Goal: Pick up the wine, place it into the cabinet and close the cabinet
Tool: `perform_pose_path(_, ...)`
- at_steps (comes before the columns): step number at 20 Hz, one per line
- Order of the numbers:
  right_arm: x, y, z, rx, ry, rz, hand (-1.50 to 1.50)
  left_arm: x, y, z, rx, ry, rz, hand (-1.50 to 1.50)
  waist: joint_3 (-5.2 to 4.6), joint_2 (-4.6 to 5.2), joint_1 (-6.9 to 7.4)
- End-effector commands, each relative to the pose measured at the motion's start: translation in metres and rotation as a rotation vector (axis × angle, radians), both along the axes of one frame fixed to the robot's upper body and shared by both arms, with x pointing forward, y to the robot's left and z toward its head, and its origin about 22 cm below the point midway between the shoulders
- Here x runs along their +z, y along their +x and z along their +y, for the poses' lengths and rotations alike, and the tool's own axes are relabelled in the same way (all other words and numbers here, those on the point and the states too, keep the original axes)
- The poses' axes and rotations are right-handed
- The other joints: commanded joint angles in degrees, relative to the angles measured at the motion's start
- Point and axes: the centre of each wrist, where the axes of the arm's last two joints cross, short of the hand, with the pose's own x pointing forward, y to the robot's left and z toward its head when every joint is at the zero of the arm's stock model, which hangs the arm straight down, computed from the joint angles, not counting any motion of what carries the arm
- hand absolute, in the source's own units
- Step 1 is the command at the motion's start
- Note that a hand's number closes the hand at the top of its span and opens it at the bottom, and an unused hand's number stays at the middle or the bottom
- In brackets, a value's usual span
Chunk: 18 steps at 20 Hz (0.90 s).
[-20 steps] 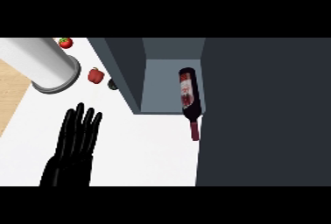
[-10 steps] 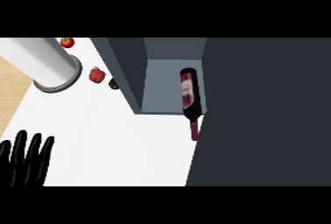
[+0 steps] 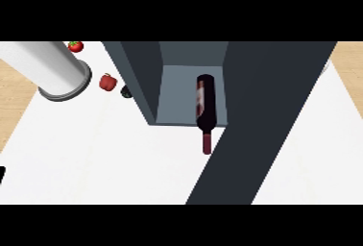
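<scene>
The wine bottle [image 3: 205, 103] lies on its side inside the open grey-blue cabinet [image 3: 142, 72], base to the back. Its red-capped neck [image 3: 206, 141] sticks out past the cabinet's front edge over the white counter [image 3: 85, 158]. The dark cabinet door [image 3: 269, 120] slants across the view from upper right to lower middle, its edge just right of the bottle. Only a black sliver of my left hand [image 3: 1, 175] shows at the left edge, far from the bottle. My right hand is out of sight.
A large silver cylinder [image 3: 50, 67] lies at the upper left. Beside it are a red pepper [image 3: 107, 82], a small red fruit [image 3: 75, 46] and a dark item [image 3: 126, 92] against the cabinet's side. Wooden floor [image 3: 13, 105] borders the counter's left edge.
My left hand has slid down and left, almost out of the view. The door's lower edge has swung leftward, uncovering white counter at the right.
</scene>
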Motion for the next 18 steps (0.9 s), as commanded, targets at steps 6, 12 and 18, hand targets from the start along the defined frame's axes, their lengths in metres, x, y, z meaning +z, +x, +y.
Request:
perform_pose_path(6, 0.02, 0.006, 0.069, -0.036, -0.051, -0.161, 1.5, 0.011, -0.011, 0.043, -0.032, 0.026, -0.016, -1.5, -0.05, 0.03, 0.78)
perform_pose_path(12, 0.029, 0.057, 0.106, -0.127, -0.043, -0.151, 1.5, 0.027, -0.005, 0.051, -0.032, 0.003, -0.027, -1.5, 0.06, 0.47, 0.51)
perform_pose_path(18, 0.049, 0.113, 0.121, -0.188, -0.055, -0.143, 1.5, 0.033, -0.009, 0.065, -0.062, 0.006, -0.021, -1.5, 0.11, 0.58, 0.87)
